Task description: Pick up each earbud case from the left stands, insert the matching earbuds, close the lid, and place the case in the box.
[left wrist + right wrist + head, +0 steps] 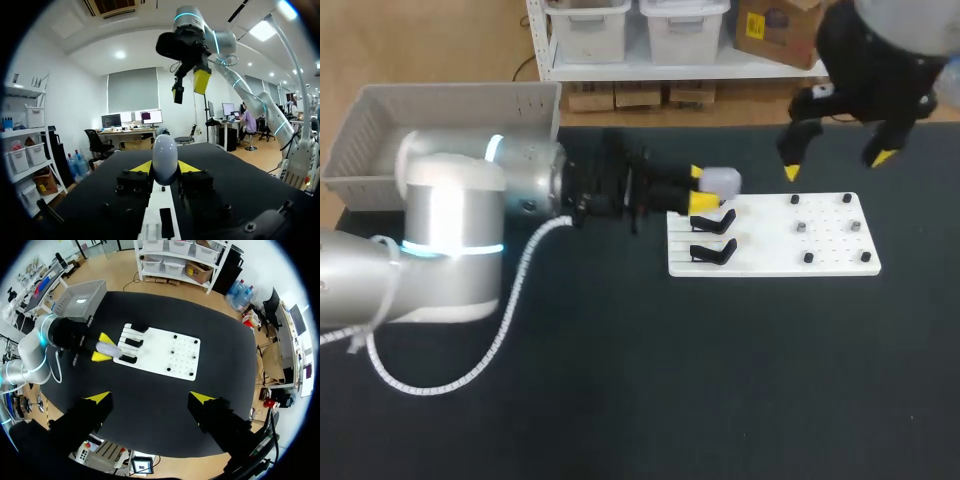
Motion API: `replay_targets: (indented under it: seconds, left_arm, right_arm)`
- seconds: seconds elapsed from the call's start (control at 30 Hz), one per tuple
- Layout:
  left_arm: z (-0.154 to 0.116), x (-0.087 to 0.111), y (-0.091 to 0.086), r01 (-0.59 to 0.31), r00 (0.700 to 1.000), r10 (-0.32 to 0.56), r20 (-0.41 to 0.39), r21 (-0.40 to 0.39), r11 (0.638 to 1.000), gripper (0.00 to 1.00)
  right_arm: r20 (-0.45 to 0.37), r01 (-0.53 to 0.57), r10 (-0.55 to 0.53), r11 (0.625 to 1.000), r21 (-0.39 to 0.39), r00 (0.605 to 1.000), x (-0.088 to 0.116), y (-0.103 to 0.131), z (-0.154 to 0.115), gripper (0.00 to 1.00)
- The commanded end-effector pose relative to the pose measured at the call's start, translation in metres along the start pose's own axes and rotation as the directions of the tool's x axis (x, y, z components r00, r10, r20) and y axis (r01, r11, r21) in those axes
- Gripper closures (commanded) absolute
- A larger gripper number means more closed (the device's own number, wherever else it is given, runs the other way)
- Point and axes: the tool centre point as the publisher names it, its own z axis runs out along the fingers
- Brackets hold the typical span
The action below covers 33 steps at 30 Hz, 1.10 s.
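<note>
A pale, egg-shaped earbud case (723,181) sits between the yellow fingers of my left gripper (703,188), which is shut on it at the far left corner of the white board (770,262). In the left wrist view the case (165,150) stands upright between the tips, over the board's slotted end (159,212). Two black stands (712,220) (713,251) on the board's left side are empty. Small earbuds (801,228) rest on pegs across the board's right half. My right gripper (837,165) hangs open high above the board's far right edge, holding nothing.
A grey plastic basket (380,120) stands at the table's far left corner, behind my left arm. A white cable (510,310) loops from that arm over the black tabletop. In the right wrist view the board (172,365) lies well below my right gripper (150,399).
</note>
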Motion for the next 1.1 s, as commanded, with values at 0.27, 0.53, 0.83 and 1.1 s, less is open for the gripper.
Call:
replay_targets:
  seconds: [0.27,0.53,0.83,1.1]
  left_arm:
    - [-0.096,-0.047,0.022,-0.116,0.992,0.095,-0.081,-0.306,0.945,1.00]
    - [-0.160,-0.058,0.083,-0.203,0.979,0.156,-0.135,-0.509,0.836,1.00]
    - [-0.236,-0.029,0.156,-0.246,0.956,0.071,-0.283,-0.649,0.720,1.00]
    - [-0.285,-0.002,0.195,-0.232,0.951,0.005,-0.308,-0.703,0.672,1.00]
  right_arm:
    - [0.138,-0.002,0.002,1.000,-0.003,0.990,0.013,-0.003,-0.001,0.00]
    - [0.138,-0.002,0.002,1.000,-0.003,0.990,0.013,-0.003,-0.001,0.00]
    - [0.138,-0.002,0.002,1.000,-0.003,0.990,0.013,-0.003,-0.001,0.00]
    - [0.138,-0.002,0.002,1.000,-0.003,0.990,0.013,-0.003,-0.001,0.00]
